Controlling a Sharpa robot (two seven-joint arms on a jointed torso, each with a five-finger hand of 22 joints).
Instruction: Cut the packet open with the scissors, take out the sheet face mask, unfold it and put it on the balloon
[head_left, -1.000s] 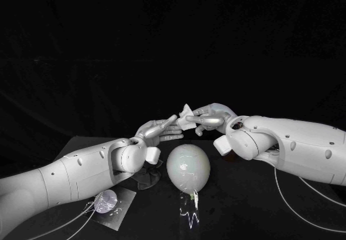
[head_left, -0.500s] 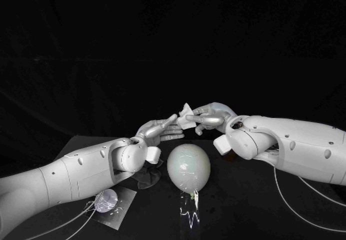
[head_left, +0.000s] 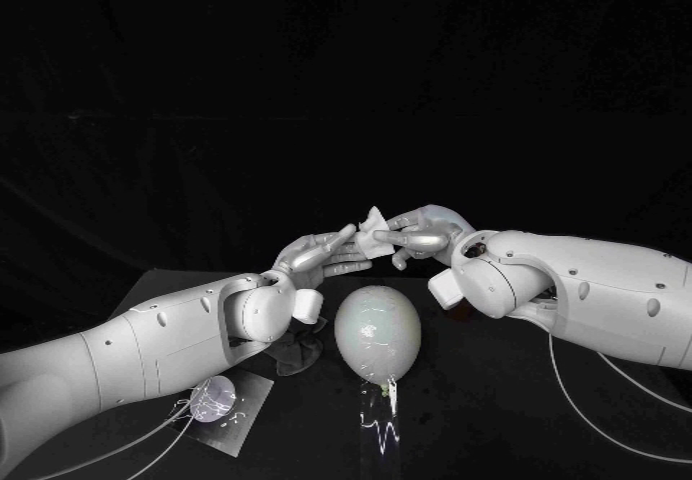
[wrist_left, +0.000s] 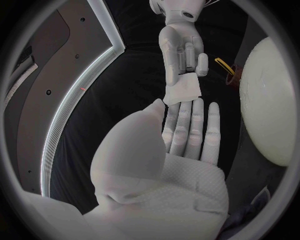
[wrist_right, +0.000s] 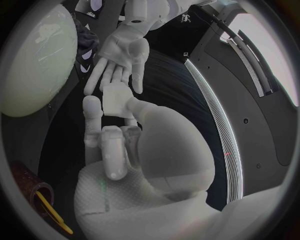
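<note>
Frame ctr: mask (head_left: 375, 238) was out, folded. My R hand (head_left: 418, 235) pinched it; L hand (head_left: 320, 260) fingers apart, alongside. Unfolding and balloon (head_left: 376, 335) placement outstanding.

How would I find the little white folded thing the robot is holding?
Find the big pale balloon in the middle of the black table. Just above it the silver left hand meets the right hand, which pinches a small white folded square, the face mask. It is flat and papery, unlike the round balloon and shiny hands.
</note>
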